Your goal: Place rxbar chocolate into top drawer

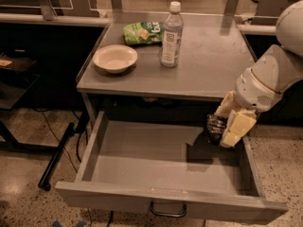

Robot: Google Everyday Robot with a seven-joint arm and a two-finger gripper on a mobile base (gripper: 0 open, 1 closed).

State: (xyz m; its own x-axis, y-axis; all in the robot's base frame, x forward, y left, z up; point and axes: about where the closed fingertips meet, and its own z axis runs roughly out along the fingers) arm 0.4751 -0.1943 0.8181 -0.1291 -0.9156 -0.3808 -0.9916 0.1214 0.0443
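The top drawer (pixel 142 167) is pulled wide open below the grey table, its dark pull handle (pixel 168 211) at the front. My gripper (pixel 225 126) hangs over the drawer's right rear corner, just below the table's front edge, shut on the rxbar chocolate (pixel 215 128), a small black-wrapped bar. The bar is held above the drawer floor, not touching it. The pale fingers (pixel 238 126) partly hide the bar's right side.
On the table top (pixel 213 65) stand a clear water bottle (pixel 171 34), a green snack bag (pixel 142 32) and a white bowl (pixel 115 58). A black rod (pixel 57 155) lies on the floor at the left. Dark desks flank the table.
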